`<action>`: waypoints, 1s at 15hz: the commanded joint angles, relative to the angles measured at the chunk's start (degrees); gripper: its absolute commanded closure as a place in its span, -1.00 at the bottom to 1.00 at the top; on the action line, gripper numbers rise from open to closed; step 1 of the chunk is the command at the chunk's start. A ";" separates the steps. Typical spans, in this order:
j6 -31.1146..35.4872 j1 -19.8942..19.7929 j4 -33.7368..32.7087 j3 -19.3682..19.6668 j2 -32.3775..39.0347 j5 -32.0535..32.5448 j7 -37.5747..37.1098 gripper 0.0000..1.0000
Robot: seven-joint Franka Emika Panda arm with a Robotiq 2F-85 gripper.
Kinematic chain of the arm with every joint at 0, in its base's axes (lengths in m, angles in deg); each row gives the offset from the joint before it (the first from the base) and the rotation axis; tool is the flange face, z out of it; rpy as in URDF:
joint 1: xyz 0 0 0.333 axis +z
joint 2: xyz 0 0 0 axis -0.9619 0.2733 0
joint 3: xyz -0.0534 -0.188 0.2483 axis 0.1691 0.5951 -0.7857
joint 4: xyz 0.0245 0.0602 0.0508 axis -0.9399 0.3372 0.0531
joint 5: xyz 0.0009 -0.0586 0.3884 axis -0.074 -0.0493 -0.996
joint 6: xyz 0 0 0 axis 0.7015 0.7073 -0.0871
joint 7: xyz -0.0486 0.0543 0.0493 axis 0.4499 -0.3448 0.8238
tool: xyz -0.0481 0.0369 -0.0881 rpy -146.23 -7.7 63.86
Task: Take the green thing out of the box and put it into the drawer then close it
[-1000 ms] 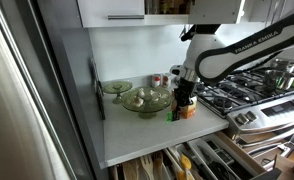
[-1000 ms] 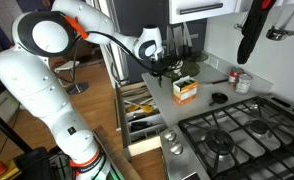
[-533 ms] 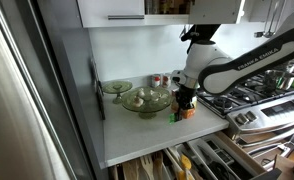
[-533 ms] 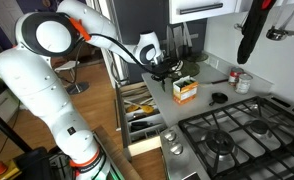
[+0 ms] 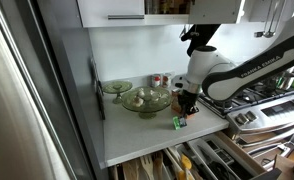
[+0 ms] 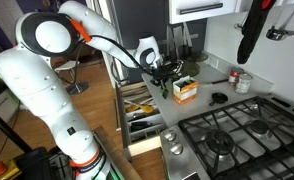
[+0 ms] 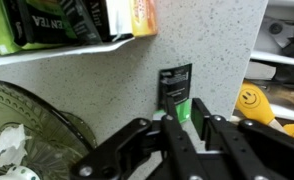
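My gripper (image 7: pixel 183 118) has let go of the green thing (image 7: pixel 184 107), a small bright green piece with a black label end (image 7: pixel 175 84), and it is still in the air above the speckled counter. In an exterior view the green thing (image 5: pixel 176 123) is below the gripper (image 5: pixel 181 112), forward of the box. The box (image 6: pixel 184 90), an orange-yellow carton with a dark printed side, stands on the counter; it also shows at the top of the wrist view (image 7: pixel 87 20). The drawer (image 6: pixel 139 117) is open below the counter edge, with cutlery dividers (image 5: pixel 212 160).
Pale green glass bowls (image 5: pixel 147 98) stand on the counter beside the gripper; one fills the wrist view's lower left (image 7: pixel 27 130). A gas stove (image 6: pixel 237 135) is next to the counter. A yellow smiley object (image 7: pixel 250 100) lies past the counter edge.
My gripper has moved from over the box toward the counter's front edge, and the green thing is now above the counter, clear of the box.
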 commanded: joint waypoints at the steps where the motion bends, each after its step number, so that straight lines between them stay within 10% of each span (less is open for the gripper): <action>1: 0.54 0.07 2.37 0.02 -1.48 1.68 0.49 -0.12; 7: 0.04 0.18 1.79 0.38 -1.71 -0.14 3.28 -0.98; 15: -0.19 0.11 0.69 0.26 -0.62 -0.01 2.43 -1.00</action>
